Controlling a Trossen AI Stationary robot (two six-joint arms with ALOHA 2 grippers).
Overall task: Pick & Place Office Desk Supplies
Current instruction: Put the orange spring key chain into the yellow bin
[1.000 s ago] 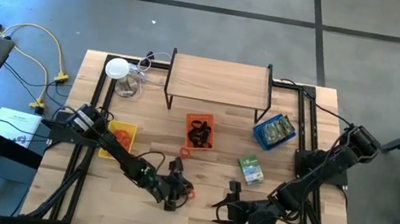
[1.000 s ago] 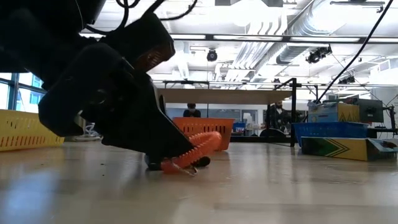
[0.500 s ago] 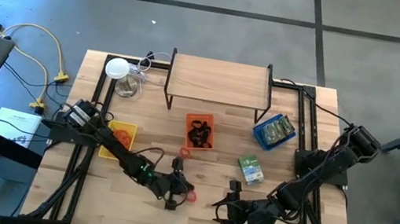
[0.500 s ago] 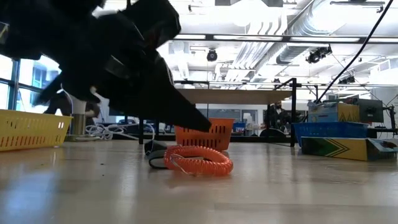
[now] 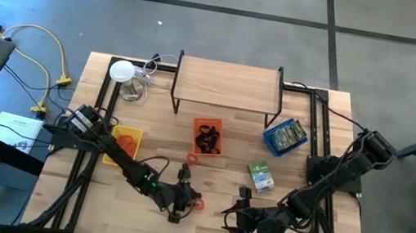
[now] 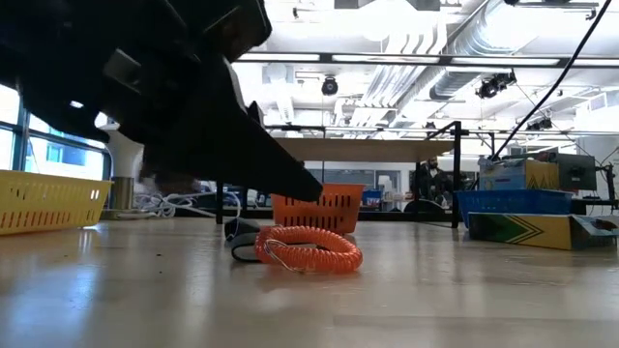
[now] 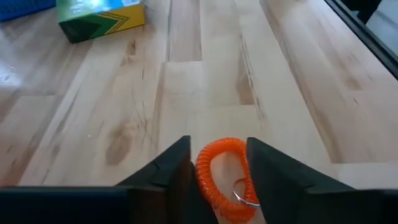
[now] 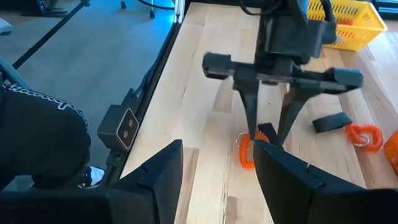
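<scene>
The left end effector (image 7: 217, 165) is low over the front of the wooden surface (image 5: 223, 181); its two fingers (image 7: 166, 168) are apart, one on each side of an orange coil (image 7: 221, 177); the coil lies flat on the surface, and nothing is squeezing it; it has a small metal ring on it. The right end effector (image 8: 217, 171) waits nearby at the front, with its fingers apart and nothing in them. Another orange loop (image 5: 192, 159) lies just in front of the orange tray (image 5: 207, 135); a green box (image 5: 260, 176) sits near the blue tray (image 5: 285, 135); the yellow tray (image 5: 124, 144) is on the left.
</scene>
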